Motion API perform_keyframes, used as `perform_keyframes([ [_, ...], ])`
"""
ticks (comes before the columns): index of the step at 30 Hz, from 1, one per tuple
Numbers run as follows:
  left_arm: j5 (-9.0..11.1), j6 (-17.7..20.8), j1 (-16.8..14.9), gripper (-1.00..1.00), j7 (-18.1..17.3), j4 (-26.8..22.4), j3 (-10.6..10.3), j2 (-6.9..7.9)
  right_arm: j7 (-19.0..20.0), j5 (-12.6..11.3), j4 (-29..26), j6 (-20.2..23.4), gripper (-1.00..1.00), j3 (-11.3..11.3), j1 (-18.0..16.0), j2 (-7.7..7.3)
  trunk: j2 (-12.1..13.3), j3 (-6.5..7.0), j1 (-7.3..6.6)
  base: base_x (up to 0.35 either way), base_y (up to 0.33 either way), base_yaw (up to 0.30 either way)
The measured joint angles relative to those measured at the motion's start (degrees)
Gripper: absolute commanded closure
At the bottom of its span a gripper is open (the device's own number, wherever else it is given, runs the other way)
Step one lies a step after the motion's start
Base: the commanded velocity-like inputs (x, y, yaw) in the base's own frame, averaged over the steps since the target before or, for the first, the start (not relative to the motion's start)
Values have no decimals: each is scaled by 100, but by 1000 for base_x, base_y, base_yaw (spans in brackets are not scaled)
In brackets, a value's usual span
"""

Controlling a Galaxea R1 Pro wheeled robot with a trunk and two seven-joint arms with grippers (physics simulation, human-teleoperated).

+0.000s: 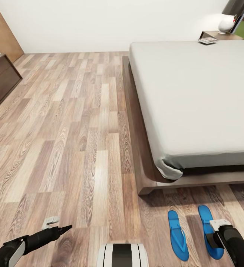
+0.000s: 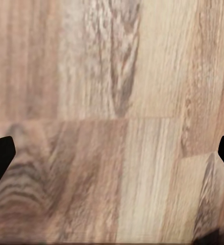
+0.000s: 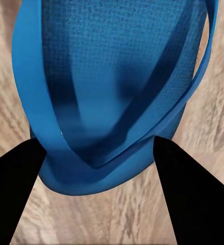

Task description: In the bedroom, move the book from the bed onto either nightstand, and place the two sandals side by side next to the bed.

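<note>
While I look down from the head camera, grey-brown wood-plank floor (image 1: 70,122) runs to a white wall (image 1: 99,22), with the bed (image 1: 196,100), pale mattress on a dark frame, at my right. Two blue sandals (image 1: 178,234) lie side by side on the planks just in front of the bed's near end; my right gripper (image 3: 99,153) hangs over one sandal's toe end, fingers spread to either side, gripping nothing. My left gripper (image 2: 112,153) hovers open above bare planks, and a small book-like object (image 1: 207,40) rests on the far edge of the bed.
</note>
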Motion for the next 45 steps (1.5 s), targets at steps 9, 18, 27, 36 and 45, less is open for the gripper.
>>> perform_keyframes([
  [9,0,0,0,-100,0,1,0,-1,-9,2,0,0,100,0,0,2,-12,-200,23,0,0,0],
  [18,0,0,0,-100,0,-2,0,-1,-9,2,0,0,100,0,0,2,-24,-399,46,0,0,0],
  [27,0,0,0,-100,0,-2,0,-1,-9,7,0,0,100,0,0,2,-36,-599,70,0,0,0],
  [36,1,0,0,-100,0,-2,0,-1,-9,4,0,-1,100,0,-1,2,-46,-754,87,0,0,0],
  [45,-1,0,0,-100,-1,-3,6,-1,-9,8,1,-2,100,1,-1,2,-46,-754,86,39,24,0],
])
